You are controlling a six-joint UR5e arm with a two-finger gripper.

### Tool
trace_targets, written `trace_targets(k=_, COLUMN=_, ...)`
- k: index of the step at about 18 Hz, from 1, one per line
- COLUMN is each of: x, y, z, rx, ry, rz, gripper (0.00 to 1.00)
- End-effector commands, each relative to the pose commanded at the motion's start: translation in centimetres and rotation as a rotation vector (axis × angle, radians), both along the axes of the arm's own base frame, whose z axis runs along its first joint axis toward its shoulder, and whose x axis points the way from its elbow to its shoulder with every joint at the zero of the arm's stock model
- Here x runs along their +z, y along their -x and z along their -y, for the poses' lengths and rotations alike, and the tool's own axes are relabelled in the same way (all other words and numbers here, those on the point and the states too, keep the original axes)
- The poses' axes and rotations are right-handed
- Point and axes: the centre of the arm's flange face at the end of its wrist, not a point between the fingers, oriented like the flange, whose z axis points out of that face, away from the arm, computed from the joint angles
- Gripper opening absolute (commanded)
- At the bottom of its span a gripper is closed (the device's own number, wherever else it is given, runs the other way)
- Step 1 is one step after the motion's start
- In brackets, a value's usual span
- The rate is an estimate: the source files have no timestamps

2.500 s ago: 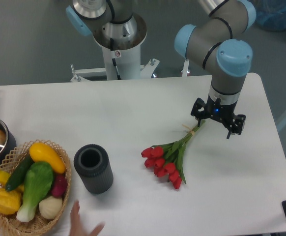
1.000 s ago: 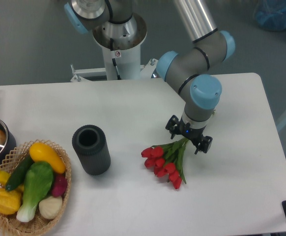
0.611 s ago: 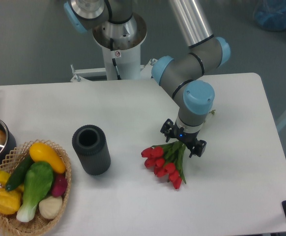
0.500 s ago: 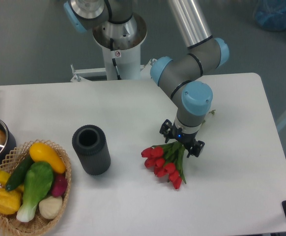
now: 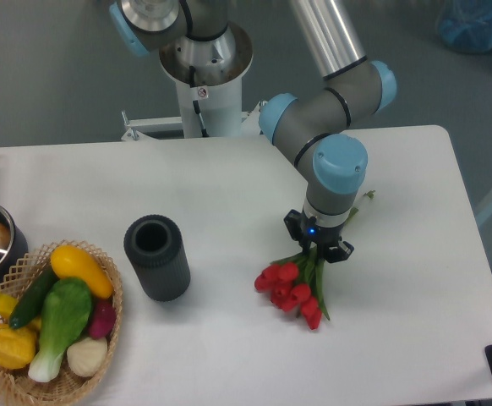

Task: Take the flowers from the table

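The black two-finger gripper (image 5: pixel 318 245) pointed down, its fingers closed around the green stems of the bunch of red tulips (image 5: pixel 297 288). The red blooms lay just below and left of it, on the large white smooth tabletop (image 5: pixel 229 186). Well to its left stood a dark ribbed cylinder (image 5: pixel 156 258), and farther left a wicker basket of vegetables (image 5: pixel 51 326).

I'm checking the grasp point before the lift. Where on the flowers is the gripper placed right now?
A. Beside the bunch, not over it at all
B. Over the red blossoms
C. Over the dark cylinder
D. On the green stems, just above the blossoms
D: the gripper sits on the green stems of the flowers, with the red blossoms fanning out below it toward the front of the table.
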Motion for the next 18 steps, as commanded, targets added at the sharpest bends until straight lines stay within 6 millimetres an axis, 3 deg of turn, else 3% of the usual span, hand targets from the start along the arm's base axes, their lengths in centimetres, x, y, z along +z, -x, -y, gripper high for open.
trace_targets(k=3, x=1.2, y=0.8, z=0.1, rx=0.003, ry=-0.008, rz=-0.020, gripper=0.00)
trace_targets(k=11, x=9.1, y=4.3, z=0.3, rx=0.048, ry=0.003, rz=0.000, gripper=0.00)
trace_targets(k=18, x=10.2, y=5.4, z=0.7, rx=0.042, ry=-0.006, rz=-0.015, gripper=0.00)
